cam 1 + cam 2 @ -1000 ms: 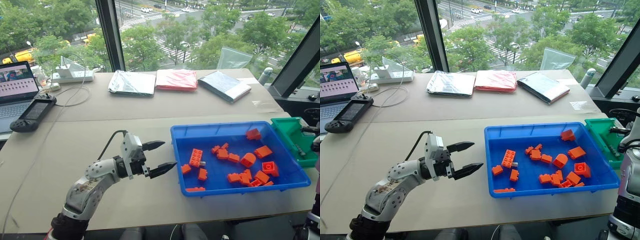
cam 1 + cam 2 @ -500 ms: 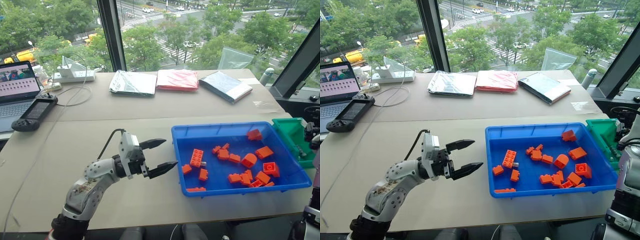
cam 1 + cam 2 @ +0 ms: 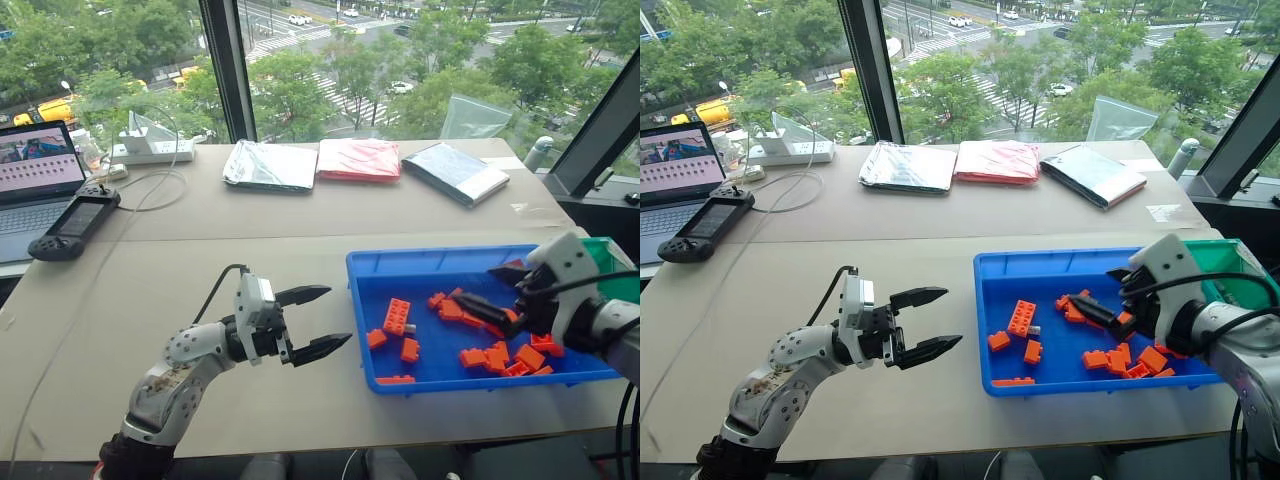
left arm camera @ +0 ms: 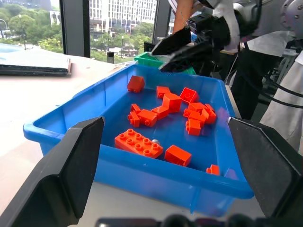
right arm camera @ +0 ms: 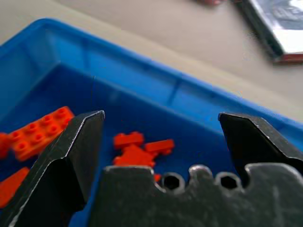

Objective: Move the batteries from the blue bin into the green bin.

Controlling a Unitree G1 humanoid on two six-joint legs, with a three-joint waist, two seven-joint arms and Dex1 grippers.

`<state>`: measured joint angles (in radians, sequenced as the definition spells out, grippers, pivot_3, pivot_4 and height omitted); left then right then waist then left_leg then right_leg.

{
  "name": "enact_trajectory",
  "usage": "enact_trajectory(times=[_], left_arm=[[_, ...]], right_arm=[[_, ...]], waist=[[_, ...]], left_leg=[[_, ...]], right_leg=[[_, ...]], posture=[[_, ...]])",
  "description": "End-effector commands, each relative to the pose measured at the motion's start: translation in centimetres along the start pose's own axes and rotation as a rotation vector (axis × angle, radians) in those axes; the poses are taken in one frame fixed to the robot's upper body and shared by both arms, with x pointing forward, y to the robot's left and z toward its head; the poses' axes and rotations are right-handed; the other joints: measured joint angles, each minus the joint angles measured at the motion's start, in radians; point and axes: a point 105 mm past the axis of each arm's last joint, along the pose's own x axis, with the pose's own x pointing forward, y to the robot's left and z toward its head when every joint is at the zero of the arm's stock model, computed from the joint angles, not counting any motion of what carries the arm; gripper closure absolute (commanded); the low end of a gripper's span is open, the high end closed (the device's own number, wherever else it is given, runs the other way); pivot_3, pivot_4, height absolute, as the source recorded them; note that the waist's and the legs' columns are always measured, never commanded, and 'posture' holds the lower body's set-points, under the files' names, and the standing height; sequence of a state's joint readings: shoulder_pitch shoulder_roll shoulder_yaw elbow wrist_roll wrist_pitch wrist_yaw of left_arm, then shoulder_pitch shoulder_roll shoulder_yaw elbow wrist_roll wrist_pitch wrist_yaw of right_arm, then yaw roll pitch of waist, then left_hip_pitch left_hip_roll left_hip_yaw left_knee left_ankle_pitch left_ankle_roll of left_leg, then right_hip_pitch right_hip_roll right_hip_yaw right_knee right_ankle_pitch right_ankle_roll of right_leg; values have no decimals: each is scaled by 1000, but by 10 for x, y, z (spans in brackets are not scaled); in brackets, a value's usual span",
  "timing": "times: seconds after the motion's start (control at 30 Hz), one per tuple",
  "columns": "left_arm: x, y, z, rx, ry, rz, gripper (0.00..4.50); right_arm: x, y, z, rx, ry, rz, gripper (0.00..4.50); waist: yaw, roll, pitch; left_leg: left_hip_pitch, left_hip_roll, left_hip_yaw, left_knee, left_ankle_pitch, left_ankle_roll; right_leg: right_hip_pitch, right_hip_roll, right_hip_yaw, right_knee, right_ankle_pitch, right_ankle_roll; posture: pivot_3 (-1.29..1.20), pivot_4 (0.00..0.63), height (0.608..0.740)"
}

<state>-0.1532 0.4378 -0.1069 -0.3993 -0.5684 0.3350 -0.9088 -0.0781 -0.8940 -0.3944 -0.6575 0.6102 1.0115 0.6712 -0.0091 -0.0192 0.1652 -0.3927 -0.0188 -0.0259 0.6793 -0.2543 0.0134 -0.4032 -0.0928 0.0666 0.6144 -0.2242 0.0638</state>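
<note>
Now: right gripper, jaws wide and empty, had swung from the green bin over the blue bin; next pick pending. Left gripper spread beside the bin's left wall.

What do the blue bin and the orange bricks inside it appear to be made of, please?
The blue bin looks like moulded plastic: glossy sloped walls, uniform colour. The orange bricks also look like hard plastic, with studded tops and a slight sheen.

Bright window daylight — soft shadows, right wrist view blurred.
</note>
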Motion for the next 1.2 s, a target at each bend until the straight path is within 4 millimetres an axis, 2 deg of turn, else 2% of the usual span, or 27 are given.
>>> enact_trajectory(times=[0.03, 0.13, 0.2, 0.33, 0.43, 0.5, 0.7, 0.77, 0.83, 0.9, 1.1, 1.2], left_arm=[[3, -4, 8, 31, -23, -30, 0], [5, -3, 10, 35, -22, -31, 0], [6, -2, 10, 36, -22, -29, 0], [7, -2, 11, 36, -19, -28, 0], [6, -1, 12, 32, -16, -25, 0], [5, -1, 12, 31, -13, -23, 0], [6, 0, 14, 35, -14, -15, 0], [6, 0, 14, 35, -14, -11, 0], [6, -1, 14, 36, -14, -8, 0], [6, 0, 15, 38, -13, -3, 0], [7, -2, 14, 36, -13, 6, 0], [8, -2, 14, 32, -13, 9, 0]], right_arm=[[11, 32, 1, -75, 29, 159, 32], [35, 26, -9, -10, 77, 99, 32], [45, 35, -9, -44, 67, 116, 32], [52, 32, -7, -78, 66, 99, 32], [55, 33, 1, -65, 24, 122, 32], [58, 28, 3, -59, 11, 106, 32], [60, 29, 10, -83, -13, 182, 32], [63, 22, 6, -123, 22, 179, 32], [68, 10, 4, -106, 53, 137, 32], [70, 7, 5, -86, 55, 128, 32], [62, 12, 3, -153, 39, 165, 32], [57, 0, 9, -209, 59, 158, 32]], waist=[[-3, 0, 0], [-9, -1, 0], [-6, -1, 0], [1, -1, 0], [0, -1, 0], [-2, -1, 0], [-3, -1, 0], [-3, -1, 0], [-4, -1, 1], [-3, -1, 1], [0, -1, 1], [-2, -1, 1]], left_leg=[[0, 0, 0, 0, 0, 0], [1, 0, 1, 0, 0, 0], [1, 0, 1, 0, 0, 0], [-1, -1, -1, -1, 0, 0], [-3, -1, -1, 0, 0, 0], [-3, -1, -1, 0, 0, 0], [-3, -1, -1, 0, 0, 0], [-3, -1, -1, -1, 0, 0], [-3, -1, -1, 0, 0, 0], [-2, -1, -1, 0, 0, 0], [-3, -1, -1, -1, 0, 0], [-3, -1, -1, 0, 0, 0]], right_leg=[[0, 1, 0, 0, 0, 0], [0, 2, 0, 0, 0, -1], [-1, 2, 0, 0, 1, -2], [-2, 2, -1, 0, 0, -2], [-4, 0, -1, -1, 1, -1], [-3, 0, -2, -1, 1, -1], [-3, 1, -2, 0, 1, -1], [-3, 1, -2, 0, 1, -1], [-3, 1, -2, 0, 1, -1], [-3, 1, -2, 0, 1, -1], [-3, 1, -2, 0, 1, -1], [-3, 0, -1, 0, 1, -1]], posture=[[0, 150, 740], [0, 150, 740], [0, 150, 740], [0, 150, 740], [0, 150, 740], [0, 150, 740], [0, 150, 740], [0, 150, 740], [0, 150, 740], [0, 150, 740], [0, 150, 740], [0, 150, 740]])
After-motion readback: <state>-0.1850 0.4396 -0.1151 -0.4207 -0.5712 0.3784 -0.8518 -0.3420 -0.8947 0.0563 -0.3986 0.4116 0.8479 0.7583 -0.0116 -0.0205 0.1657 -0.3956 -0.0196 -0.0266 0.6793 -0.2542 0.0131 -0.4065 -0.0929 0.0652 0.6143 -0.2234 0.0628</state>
